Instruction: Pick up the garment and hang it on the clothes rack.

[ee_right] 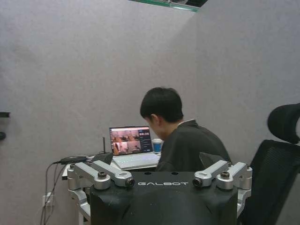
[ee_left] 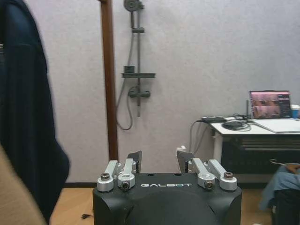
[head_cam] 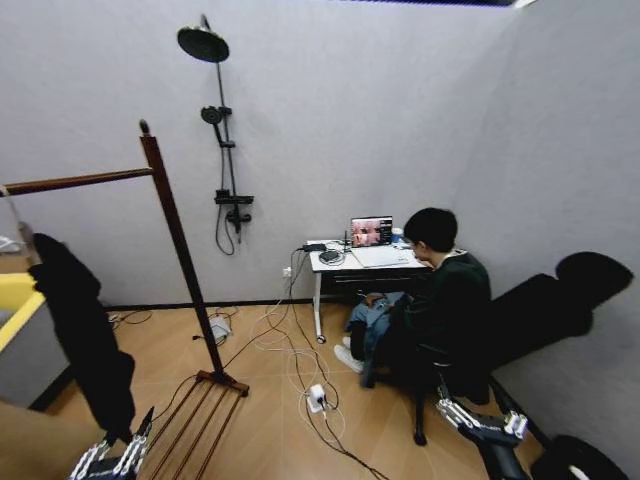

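A grey-walled room with a wood floor (head_cam: 270, 400); the clothes rack (head_cam: 176, 237), dark reddish-brown, stands at left in the head view, one knob-topped post rising from a slatted base, its horizontal bar (head_cam: 75, 182) running off toward the left edge; the same post (ee_left: 108, 79) stands upright in the left wrist view. The garment (head_cam: 85, 340), black and limp, hangs at the left of the head view, below the bar and beside the post, its top end hidden so what carries it cannot be told; it fills the near side of the left wrist view (ee_left: 26, 112). A shower fixture (head_cam: 218, 130) is mounted on the back wall; a white desk (head_cam: 335, 268) with an open laptop (head_cam: 371, 232) stands beyond tangled cables (head_cam: 300, 370) on the floor. The left gripper (head_cam: 112, 457) sits low at the frame's bottom edge just beneath the garment, fingers (ee_left: 134, 161) spread apart and holding nothing; the right gripper (head_cam: 480, 422) waits low at right, fingers (ee_right: 112, 174) likewise apart and empty.
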### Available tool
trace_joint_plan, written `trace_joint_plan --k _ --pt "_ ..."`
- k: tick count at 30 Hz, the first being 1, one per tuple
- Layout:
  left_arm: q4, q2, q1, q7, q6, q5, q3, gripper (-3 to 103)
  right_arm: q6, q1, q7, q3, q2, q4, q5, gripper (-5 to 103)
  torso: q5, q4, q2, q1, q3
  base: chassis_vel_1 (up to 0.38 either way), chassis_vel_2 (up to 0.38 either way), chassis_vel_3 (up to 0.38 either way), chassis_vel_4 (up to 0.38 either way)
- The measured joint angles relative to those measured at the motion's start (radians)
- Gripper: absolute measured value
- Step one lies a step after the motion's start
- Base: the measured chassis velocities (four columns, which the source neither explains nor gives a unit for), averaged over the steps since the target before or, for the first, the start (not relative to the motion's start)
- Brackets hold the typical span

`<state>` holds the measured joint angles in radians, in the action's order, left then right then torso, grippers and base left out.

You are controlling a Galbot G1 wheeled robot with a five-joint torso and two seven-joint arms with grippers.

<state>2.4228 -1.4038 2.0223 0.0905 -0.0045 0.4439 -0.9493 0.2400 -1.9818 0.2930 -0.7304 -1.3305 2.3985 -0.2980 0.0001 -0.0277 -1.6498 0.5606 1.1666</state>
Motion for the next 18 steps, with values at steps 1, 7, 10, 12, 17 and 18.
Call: trace_joint_plan --k 1,7,10,12,17,18 --pt "0.000 0.000 0.000 0.000 0.000 0.000 0.000 46 0.000 0.000 0.000 0.000 0.000 0.000 0.000 100 -0.0002 0.0000 0.000 0.000 0.000 -0.109 -0.143 -0.137 -0.130" --pt "0.000 0.000 0.000 0.000 0.000 0.000 0.000 46 0.000 0.000 0.000 0.000 0.000 0.000 0.000 100 -0.0002 -0.0006 0.000 0.000 0.000 -0.134 -0.107 -0.118 -0.115" --pt "0.000 0.000 0.000 0.000 0.000 0.000 0.000 46 0.000 0.000 0.000 0.000 0.000 0.000 0.000 100 0.0000 -0.0005 0.000 0.000 0.000 -0.088 -0.074 -0.078 -0.078" --pt "0.000 0.000 0.000 0.000 0.000 0.000 0.000 46 0.000 0.000 0.000 0.000 0.000 0.000 0.000 100 -0.0001 -0.0001 0.000 0.000 0.000 -0.018 -0.024 -0.036 -0.027" --pt "0.000 0.000 0.000 0.000 0.000 0.000 0.000 46 0.000 0.000 0.000 0.000 0.000 0.000 0.000 100 -0.0001 0.0004 0.000 0.000 0.000 0.000 0.000 0.000 0.000" --pt "0.000 0.000 0.000 0.000 0.000 0.000 0.000 46 0.000 0.000 0.000 0.000 0.000 0.000 0.000 100 -0.0002 0.0001 0.000 0.000 0.000 0.000 0.000 0.000 0.000"
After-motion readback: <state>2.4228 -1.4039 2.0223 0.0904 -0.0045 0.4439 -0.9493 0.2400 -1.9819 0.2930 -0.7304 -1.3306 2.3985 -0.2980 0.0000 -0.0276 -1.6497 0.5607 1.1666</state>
